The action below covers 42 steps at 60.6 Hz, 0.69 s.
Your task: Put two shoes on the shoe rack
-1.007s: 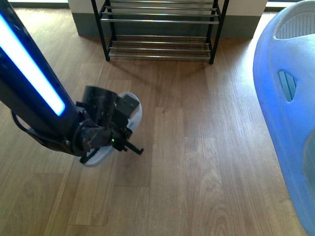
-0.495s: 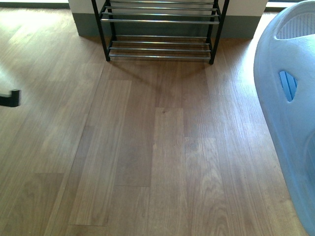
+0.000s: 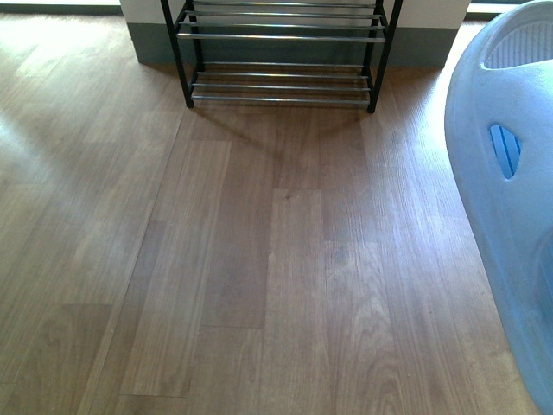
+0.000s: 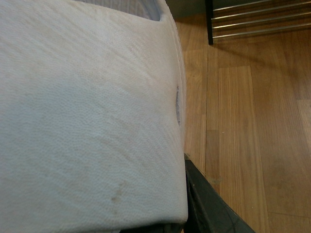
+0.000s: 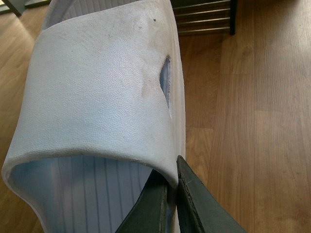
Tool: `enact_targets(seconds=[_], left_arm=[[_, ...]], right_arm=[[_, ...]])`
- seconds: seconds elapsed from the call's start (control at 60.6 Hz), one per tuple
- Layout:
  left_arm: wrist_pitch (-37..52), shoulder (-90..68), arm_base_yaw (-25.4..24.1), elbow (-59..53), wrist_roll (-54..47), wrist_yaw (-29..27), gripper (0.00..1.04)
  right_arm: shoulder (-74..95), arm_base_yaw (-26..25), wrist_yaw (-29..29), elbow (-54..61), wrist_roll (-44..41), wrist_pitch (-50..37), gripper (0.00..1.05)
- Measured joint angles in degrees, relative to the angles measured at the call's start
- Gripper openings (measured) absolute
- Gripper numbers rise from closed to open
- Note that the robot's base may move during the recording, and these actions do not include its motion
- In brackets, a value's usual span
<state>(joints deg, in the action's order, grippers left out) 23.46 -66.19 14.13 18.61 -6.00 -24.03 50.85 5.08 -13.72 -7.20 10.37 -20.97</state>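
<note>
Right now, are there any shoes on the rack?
Empty, as far as shown: the shoe rack holds nothing on its visible rods. Its top is cut off.

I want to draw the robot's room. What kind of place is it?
Probably a home hallway or entry: a wood-plank floor and a black shoe rack with silvery rods by the wall.

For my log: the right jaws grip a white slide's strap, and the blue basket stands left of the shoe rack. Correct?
No: the front view shows no basket; the blue thing at its right is the held slide. The right jaws do grip the white slide by its strap.
</note>
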Motion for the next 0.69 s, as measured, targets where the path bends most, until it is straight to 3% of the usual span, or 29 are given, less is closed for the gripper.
enact_targets(seconds=[0.693], left_arm=[[-0.04,0.09,0.07,-0.04,0.13,0.07,0.02]], right_arm=[[0.00,0.00,0.15,0.02,0.00,0.00,0.02]])
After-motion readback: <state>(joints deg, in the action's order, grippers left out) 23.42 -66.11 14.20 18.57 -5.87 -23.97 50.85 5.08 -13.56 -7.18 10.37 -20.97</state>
